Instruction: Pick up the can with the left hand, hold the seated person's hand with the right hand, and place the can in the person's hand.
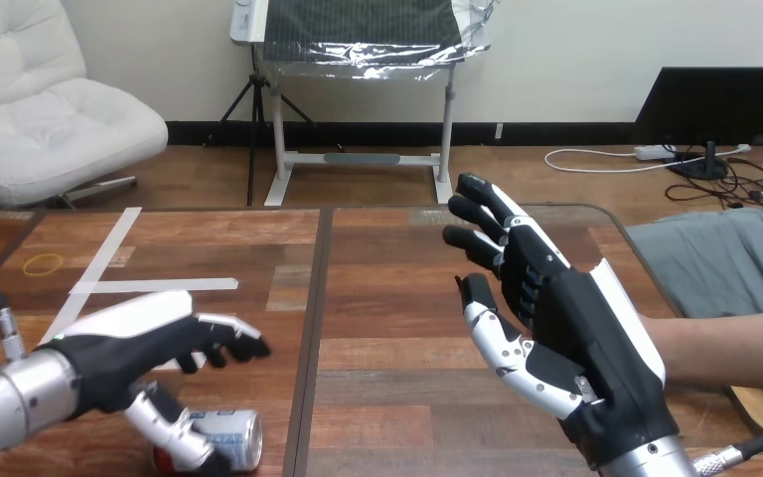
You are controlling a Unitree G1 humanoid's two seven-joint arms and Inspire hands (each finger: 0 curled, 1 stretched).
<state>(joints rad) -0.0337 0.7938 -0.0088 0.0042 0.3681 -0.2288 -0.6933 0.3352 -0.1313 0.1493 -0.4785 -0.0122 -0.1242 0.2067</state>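
Note:
A silver can (227,438) with a red end lies on its side near the table's front edge at the lower left. My left hand (129,348) hovers just over it, fingers relaxed and spread above the can. Its thumb (171,427) reaches down in front of the can. My right hand (566,328) is raised over the table's right half, open, with straight fingers pointing away and the palm turned left. The person's forearm (730,348) comes in from the right edge just behind that hand. The person's hand is hidden behind it, so I cannot tell whether they touch.
White tape strips (109,268) cross the table's left half, and a yellow rubber band (43,263) lies at the far left. A dark seam (316,298) runs down the wooden table's middle. The table's right edge (656,278) lies beside the person.

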